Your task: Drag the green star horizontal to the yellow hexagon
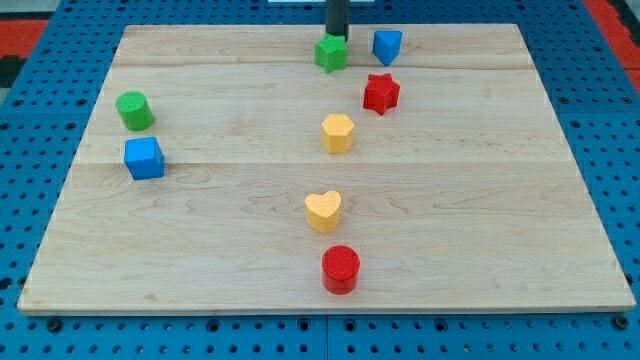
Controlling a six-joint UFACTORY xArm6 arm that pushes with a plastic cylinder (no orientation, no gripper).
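The green star lies near the view's top, just right of centre. My tip stands right behind it at its top edge, touching or nearly touching it. The yellow hexagon lies near the board's middle, below the green star and a little to its right.
A blue block lies right of the green star. A red star lies below it. A yellow heart and a red cylinder lie lower down. A green cylinder and a blue cube lie at the left of the wooden board.
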